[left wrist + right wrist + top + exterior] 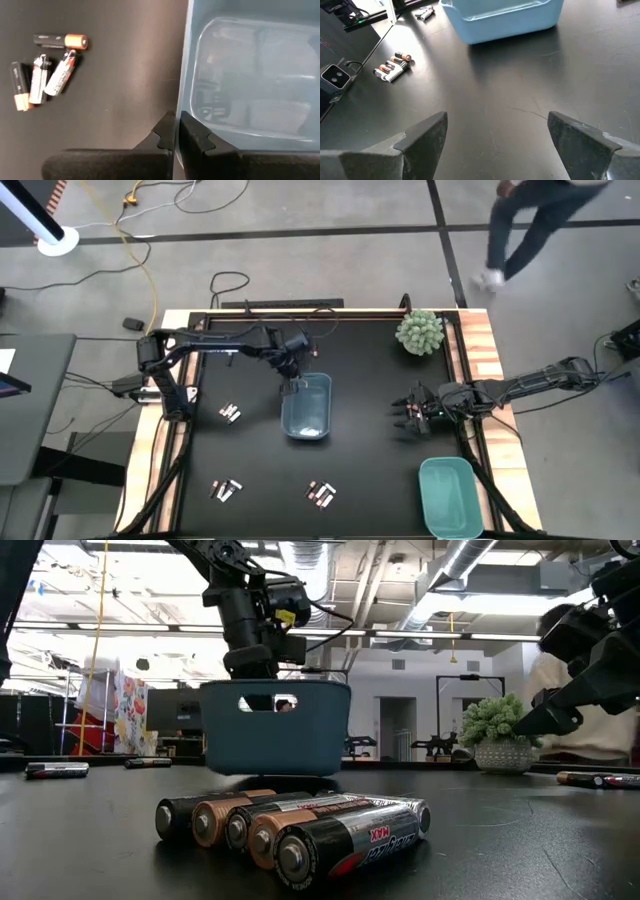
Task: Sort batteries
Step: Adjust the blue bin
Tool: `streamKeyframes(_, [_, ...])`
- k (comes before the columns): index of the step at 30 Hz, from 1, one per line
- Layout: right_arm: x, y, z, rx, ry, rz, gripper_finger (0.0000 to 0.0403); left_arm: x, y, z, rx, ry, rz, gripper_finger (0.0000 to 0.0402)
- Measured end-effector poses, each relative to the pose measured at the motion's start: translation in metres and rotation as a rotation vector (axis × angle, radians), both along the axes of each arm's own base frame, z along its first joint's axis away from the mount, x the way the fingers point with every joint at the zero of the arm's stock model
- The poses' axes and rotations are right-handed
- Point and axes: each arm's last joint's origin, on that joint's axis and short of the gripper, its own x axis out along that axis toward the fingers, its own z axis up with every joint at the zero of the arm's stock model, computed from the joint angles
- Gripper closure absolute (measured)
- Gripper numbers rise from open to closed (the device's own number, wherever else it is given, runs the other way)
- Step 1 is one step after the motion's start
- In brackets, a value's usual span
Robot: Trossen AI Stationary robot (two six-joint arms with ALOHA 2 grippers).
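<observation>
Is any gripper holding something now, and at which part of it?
The left gripper is shut on the rim of the blue bin, at its edge wall. The right gripper is open and holds nothing.

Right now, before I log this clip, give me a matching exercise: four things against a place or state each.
Things:
1. left pincer
2. right pincer
3. teal bin
4. plant

Places or states:
A. open over bare tabletop
B. green and leafy, upright on the table
C. shut on the rim of the blue bin
D. empty, at a table corner on the right arm's side

Pairs: 1-C, 2-A, 3-D, 4-B
</observation>
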Motion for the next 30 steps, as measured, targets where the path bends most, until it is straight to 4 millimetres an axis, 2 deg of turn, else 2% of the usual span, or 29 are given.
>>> streamKeyframes(22, [0.0000,0.0000,0.0000,-0.001,0.000,0.000,0.0040,-0.0003,0.0027,-0.0007,-0.001,-0.004,0.031,0.0389])
streamKeyframes(30, [0.0000,0.0000,0.0000,-0.001,0.000,0.001,0.0040,-0.0010,0.0030,-0.0003,0.004,0.012,0.054,0.0341])
